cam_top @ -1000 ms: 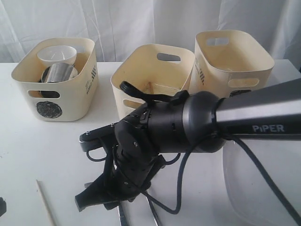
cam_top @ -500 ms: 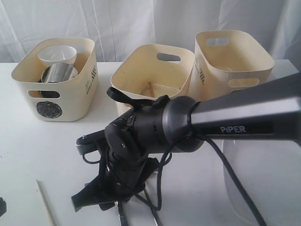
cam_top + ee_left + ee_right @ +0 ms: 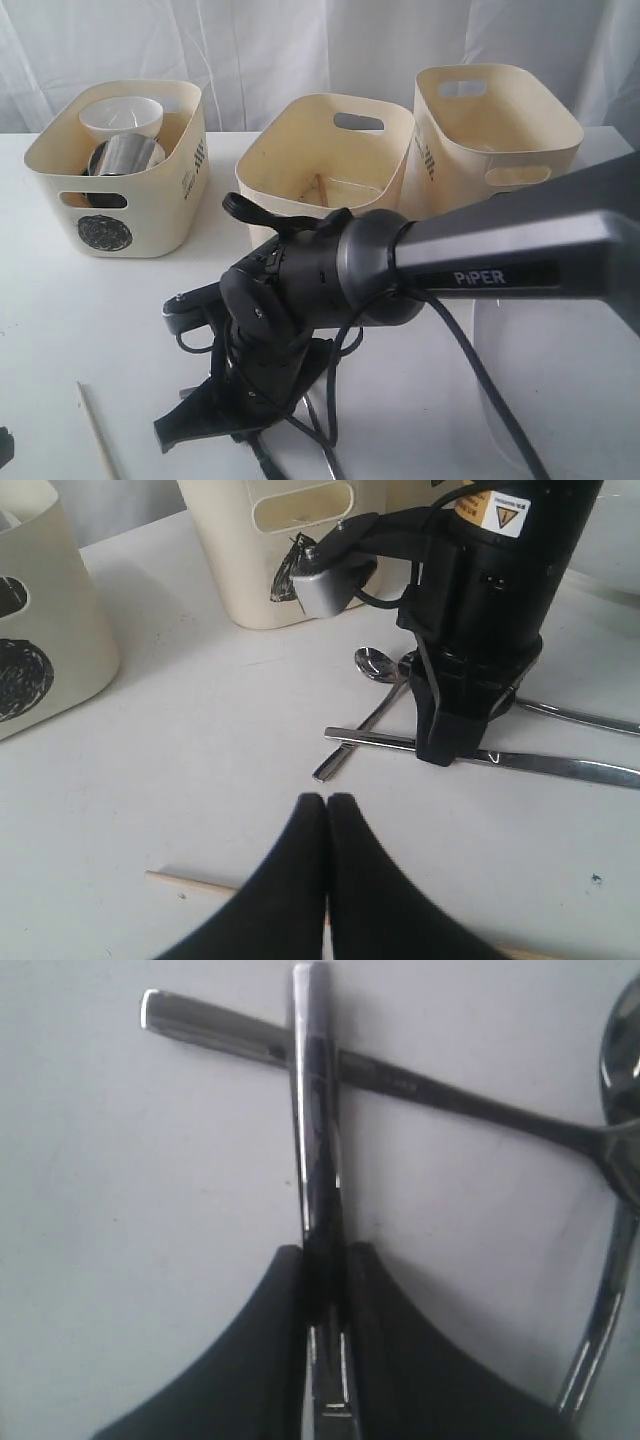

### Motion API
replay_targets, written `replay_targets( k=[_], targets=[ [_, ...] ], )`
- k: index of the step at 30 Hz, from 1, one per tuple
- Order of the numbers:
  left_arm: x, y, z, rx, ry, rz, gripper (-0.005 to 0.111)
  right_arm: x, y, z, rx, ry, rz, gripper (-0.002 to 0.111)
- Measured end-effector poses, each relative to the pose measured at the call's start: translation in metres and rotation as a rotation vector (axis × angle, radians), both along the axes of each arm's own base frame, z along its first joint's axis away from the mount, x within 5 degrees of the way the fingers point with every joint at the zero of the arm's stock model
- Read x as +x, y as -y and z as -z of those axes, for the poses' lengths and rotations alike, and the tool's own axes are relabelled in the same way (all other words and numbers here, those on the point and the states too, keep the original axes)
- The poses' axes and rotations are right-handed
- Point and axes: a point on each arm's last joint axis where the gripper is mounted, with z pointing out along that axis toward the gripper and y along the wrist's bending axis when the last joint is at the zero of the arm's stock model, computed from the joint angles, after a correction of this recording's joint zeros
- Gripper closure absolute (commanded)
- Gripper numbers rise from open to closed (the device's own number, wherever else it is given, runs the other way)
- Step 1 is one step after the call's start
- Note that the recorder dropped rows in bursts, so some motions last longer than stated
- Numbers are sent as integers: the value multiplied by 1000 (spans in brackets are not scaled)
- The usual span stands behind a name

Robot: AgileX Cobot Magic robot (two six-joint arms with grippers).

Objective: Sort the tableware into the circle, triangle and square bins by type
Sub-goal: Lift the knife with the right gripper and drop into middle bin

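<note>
My right gripper is down at the table, shut on the handle of a steel knife that lies across another steel handle. In the left wrist view the right gripper pins the knife, with a spoon just behind. My left gripper is shut and empty above a wooden chopstick. The circle bin holds a small white bowl and a steel mug. The triangle bin and the square bin stand to its right.
The right arm fills the foreground and hides most of the cutlery in the exterior view. A white plate lies at the front right. The chopstick lies at the front left.
The right gripper has closed from partly open onto the knife handle. The right arm has come slightly lower and to the left. The left gripper has stayed shut.
</note>
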Motion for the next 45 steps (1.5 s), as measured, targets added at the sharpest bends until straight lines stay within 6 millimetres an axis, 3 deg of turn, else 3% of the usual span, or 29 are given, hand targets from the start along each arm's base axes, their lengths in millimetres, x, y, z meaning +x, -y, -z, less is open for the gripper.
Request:
replay_targets(
  k=[9, 19, 24, 45],
  targets=[
    [0, 0, 0, 1, -1, 0, 107, 0, 0, -12, 36, 30, 4, 108],
    [0, 0, 0, 1, -1, 0, 107, -11, 13, -123, 300, 279, 10, 108],
    [0, 0, 0, 1, -1, 0, 107, -4, 21, -164, 440, 514, -1, 108],
    [0, 0, 0, 1, -1, 0, 107, 83, 113, -199, 502, 937, 237, 108]
  ],
)
